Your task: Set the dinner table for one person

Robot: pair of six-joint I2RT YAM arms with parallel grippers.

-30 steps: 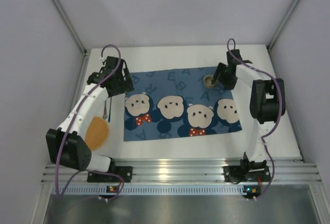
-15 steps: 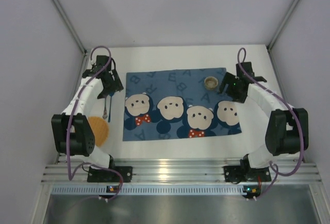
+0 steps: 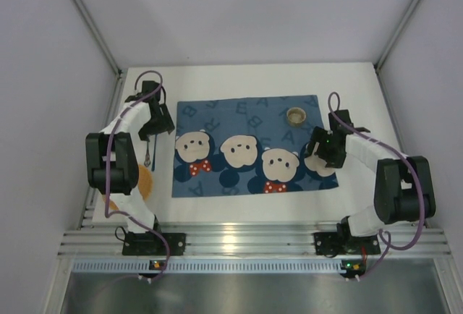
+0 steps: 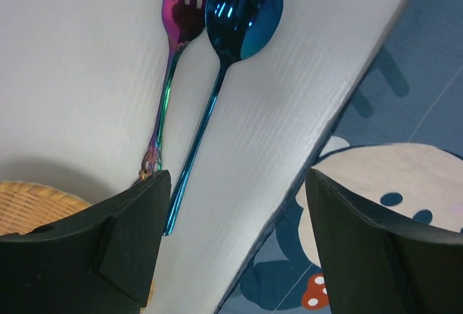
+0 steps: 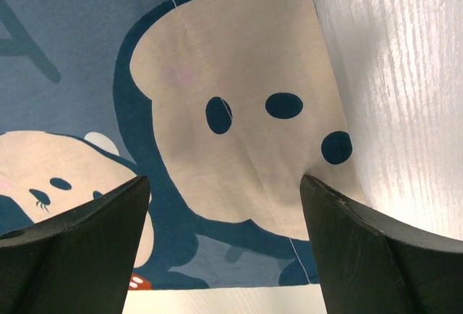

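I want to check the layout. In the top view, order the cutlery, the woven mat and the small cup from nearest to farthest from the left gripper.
From the left gripper:
1. cutlery, right beside it, on the left.
2. woven mat, near left corner.
3. small cup, far right side.

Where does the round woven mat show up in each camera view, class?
Top external: woven mat near the left edge of the table, partly hidden.
Left wrist: bottom-left corner, partly cut off.
Right wrist: not in view.
Shared landmark: the blue mouse placemat, in all three views.
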